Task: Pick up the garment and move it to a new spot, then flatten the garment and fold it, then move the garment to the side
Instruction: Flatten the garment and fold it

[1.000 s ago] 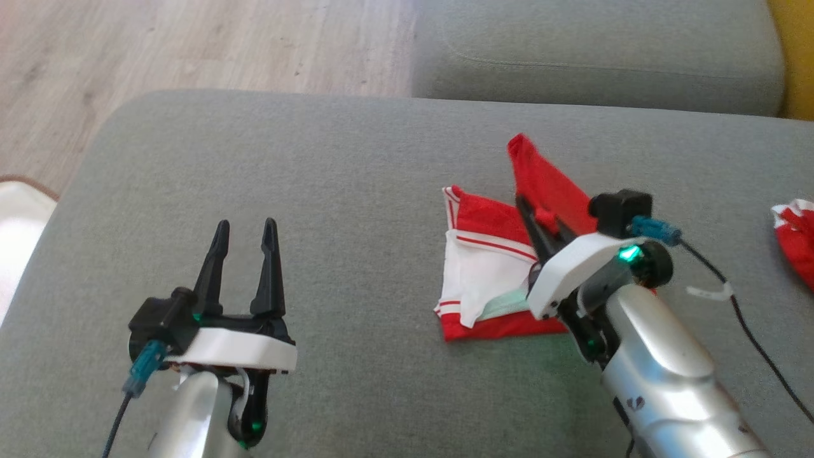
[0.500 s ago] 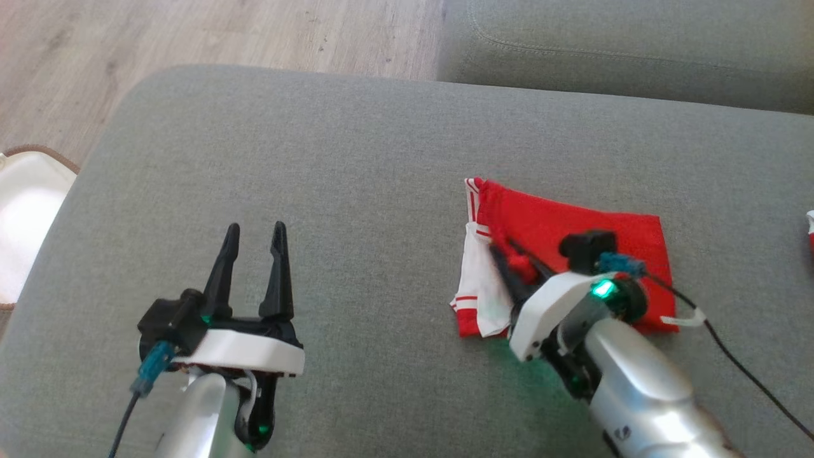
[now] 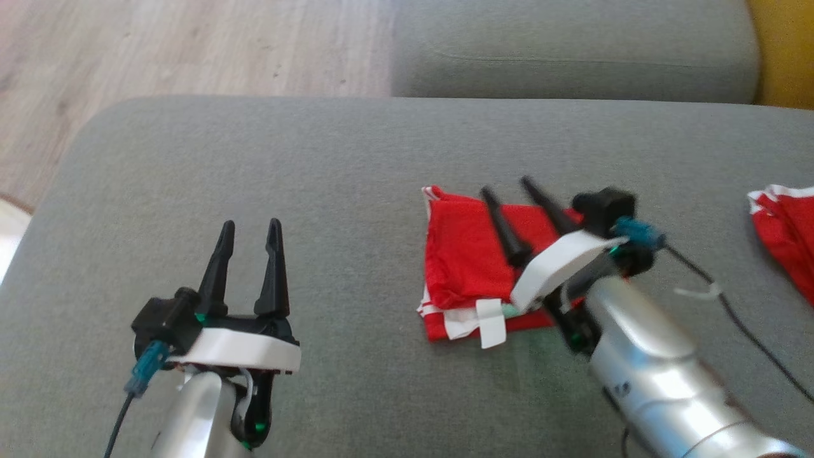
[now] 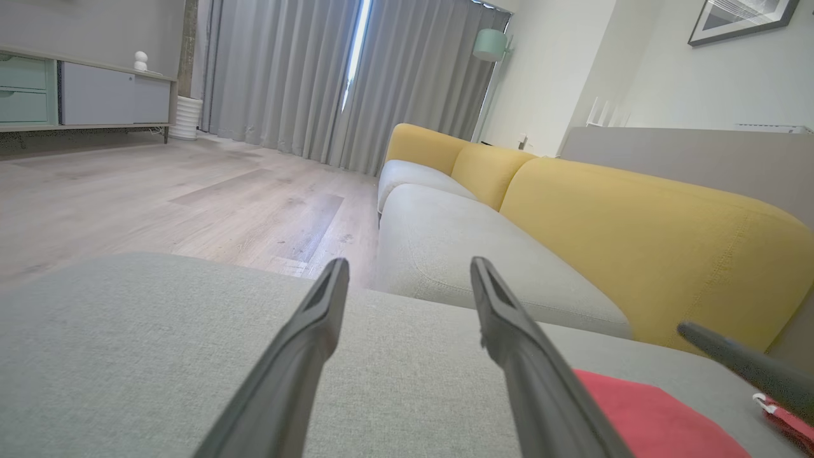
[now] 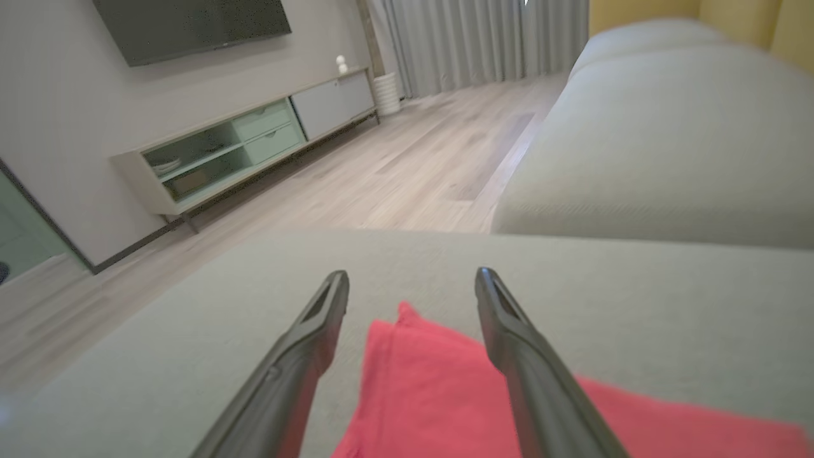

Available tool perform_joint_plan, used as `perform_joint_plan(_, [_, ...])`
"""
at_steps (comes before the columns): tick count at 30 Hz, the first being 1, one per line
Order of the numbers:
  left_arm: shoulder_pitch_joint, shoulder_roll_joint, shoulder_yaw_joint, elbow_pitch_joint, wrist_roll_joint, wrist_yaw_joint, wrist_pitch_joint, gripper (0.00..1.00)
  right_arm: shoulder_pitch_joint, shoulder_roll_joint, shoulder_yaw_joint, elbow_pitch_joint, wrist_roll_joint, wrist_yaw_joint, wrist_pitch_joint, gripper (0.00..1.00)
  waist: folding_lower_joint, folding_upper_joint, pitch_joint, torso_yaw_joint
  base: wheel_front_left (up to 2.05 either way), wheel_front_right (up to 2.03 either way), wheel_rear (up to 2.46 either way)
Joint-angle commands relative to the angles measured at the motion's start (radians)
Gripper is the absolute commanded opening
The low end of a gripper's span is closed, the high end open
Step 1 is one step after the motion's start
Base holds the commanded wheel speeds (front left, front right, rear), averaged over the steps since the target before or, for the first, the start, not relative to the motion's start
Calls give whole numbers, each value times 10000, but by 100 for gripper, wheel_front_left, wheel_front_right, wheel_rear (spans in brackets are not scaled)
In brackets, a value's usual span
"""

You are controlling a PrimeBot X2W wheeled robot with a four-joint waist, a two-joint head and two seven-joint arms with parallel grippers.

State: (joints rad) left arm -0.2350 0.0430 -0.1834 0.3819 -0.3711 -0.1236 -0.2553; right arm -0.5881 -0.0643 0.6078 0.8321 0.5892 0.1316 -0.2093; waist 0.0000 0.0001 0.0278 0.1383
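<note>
Head view: a big grey soft seat cushion (image 3: pixel 286 191) is seen from above. A folded red and white cloth garment (image 3: pixel 467 261) is seen lying on it, to the right of the middle. The red side is turned up, and white edges with red stripes are seen at its left and near sides. A small white tag (image 3: pixel 491 323) is seen sticking out at the near edge.

The right hand (image 3: pixel 507 186) is held over the garment, with its two long dark fingers spread apart and nothing gripped between them. Whether the fingers touch the cloth cannot be told. In the right wrist view, the red cloth is seen low down between the two fingers.

The left hand (image 3: pixel 250 222) is held over the bare cushion, well apart from the garment and on its left. Its fingers are also spread apart, and nothing is held.

A second red and white cloth (image 3: pixel 785 222) is seen at the far right edge of the cushion. A pale wooden floor (image 3: pixel 191 44) is seen past the cushion, next to a grey sofa seat (image 3: pixel 572 57) with a yellow back (image 4: pixel 636 242).
</note>
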Motion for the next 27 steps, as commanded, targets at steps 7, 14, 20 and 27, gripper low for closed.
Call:
perform_joint_plan(7, [12,72,459,-730,35,19,-65,100,-302,-781,-2462,-273,-2742,-9,-513,100,0,-1,-250,-768,0,0,0])
perform_joint_plan(14, [196,72,344,-935,96,101,-65,100,1279,-636,-5092,-2127,-4260,-9,-521,100,0,-1,-278,-1032,0,0,0])
perform_joint_plan(20, [529,72,438,-1008,416,228,-65,100,2980,-11,-6102,-3801,-5192,-9,-523,100,0,-1,-288,-1275,0,0,0])
perform_joint_plan(27, [797,72,609,-1015,536,269,-65,100,3752,133,-6121,-4149,-5088,-9,-524,100,0,-1,-185,-1357,0,0,0])
